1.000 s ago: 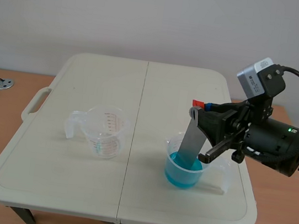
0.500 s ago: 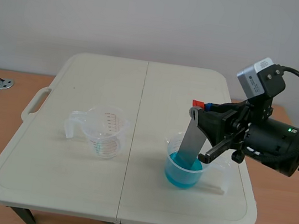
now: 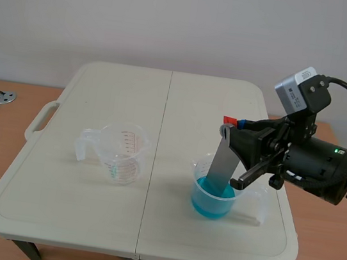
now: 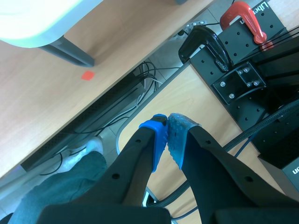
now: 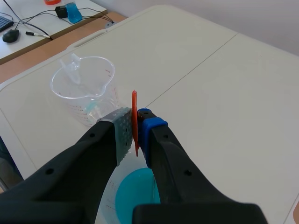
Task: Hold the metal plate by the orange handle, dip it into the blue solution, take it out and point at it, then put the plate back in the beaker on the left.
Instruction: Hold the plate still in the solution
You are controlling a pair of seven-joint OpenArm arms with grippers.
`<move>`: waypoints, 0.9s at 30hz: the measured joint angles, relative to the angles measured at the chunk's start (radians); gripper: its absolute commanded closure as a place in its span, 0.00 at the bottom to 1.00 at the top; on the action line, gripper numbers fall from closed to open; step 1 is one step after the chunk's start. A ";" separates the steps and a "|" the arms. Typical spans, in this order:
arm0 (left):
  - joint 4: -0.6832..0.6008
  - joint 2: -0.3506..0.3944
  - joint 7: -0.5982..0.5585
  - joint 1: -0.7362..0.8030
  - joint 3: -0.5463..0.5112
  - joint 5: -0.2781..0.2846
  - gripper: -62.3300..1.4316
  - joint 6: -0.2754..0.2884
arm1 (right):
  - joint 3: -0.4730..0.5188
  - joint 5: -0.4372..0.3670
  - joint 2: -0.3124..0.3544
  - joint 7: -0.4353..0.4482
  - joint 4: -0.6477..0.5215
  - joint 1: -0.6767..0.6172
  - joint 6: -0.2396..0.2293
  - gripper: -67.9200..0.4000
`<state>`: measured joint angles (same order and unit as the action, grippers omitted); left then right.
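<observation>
Gripping the handle (image 5: 134, 100) edge-on, your right gripper (image 5: 136, 123) is closed on it, one pad flat against each face of the orange tab; this hold leaves the fingers clear of the liquid and lets the plate (image 3: 221, 166) hang steeply below. The plate leans slightly, its lower end in the solution (image 3: 211, 203) inside the right beaker (image 3: 200, 171); treat this as the dip step, with lift-out, pointing and return not yet done. The left beaker (image 3: 122, 152) stands well apart on the table (image 3: 184, 99), with no plate in it, free to receive the return; its red scale marks are too small to read. Your left gripper (image 4: 167, 122) hangs off the table, pads touching, holding nothing; beyond it a black block (image 4: 273, 18) bears white letters "Libe", cut off.
</observation>
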<state>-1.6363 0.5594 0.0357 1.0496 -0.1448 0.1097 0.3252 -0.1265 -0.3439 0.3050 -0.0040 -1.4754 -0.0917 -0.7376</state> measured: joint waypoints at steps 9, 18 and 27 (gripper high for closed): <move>0.000 0.000 0.000 0.000 0.000 0.000 0.91 0.000 | 0.000 0.004 0.000 -0.008 0.000 0.011 0.000 0.98; 0.000 0.000 0.000 0.000 0.000 0.000 0.91 0.000 | 0.000 0.004 0.000 -0.008 0.000 0.011 0.000 0.98; 0.000 0.000 0.000 0.000 0.000 0.000 0.91 0.000 | 0.000 -0.069 0.026 -0.019 -0.021 -0.014 0.000 0.98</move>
<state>-1.6363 0.5594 0.0357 1.0496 -0.1448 0.1097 0.3252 -0.1265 -0.4129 0.3309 -0.0227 -1.4960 -0.1062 -0.7376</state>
